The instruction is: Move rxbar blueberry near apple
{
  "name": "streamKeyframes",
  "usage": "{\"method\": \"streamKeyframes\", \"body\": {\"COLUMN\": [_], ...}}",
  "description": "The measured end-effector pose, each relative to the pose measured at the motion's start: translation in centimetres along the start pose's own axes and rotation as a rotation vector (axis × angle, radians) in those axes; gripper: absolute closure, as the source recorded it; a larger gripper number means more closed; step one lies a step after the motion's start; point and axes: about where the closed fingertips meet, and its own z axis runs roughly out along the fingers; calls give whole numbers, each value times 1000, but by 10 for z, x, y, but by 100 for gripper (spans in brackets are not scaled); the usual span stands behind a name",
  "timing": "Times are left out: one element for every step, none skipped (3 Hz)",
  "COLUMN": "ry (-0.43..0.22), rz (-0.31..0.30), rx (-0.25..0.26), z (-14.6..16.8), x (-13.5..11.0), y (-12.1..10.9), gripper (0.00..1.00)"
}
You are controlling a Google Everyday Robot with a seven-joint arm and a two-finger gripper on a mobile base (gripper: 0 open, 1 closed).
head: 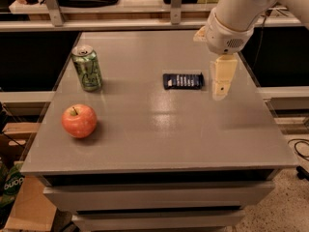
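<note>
The rxbar blueberry [183,80] is a flat dark navy bar with white lettering. It lies on the grey table [159,129], right of centre. The apple [79,121] is red-orange with a short stem and sits near the table's front left. My gripper [221,83] hangs from the white arm just right of the bar, pointing down and a little above the table. It holds nothing that I can see.
A green soda can [87,67] stands upright at the left, behind the apple. Shelving rails run along the back. A cardboard box [24,211] is on the floor at lower left. The table's right edge is close to the arm.
</note>
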Motion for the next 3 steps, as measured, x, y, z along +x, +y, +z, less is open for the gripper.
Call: {"method": "streamKeyframes", "body": {"ry": [15,45,69], "rz": [-18,-17,-9], "rx": [-20,-50,-83], "z": [14,27,40], "x": [-6,-14,-26], "y": [-8,-15,-19], "gripper": [0,0,0]}}
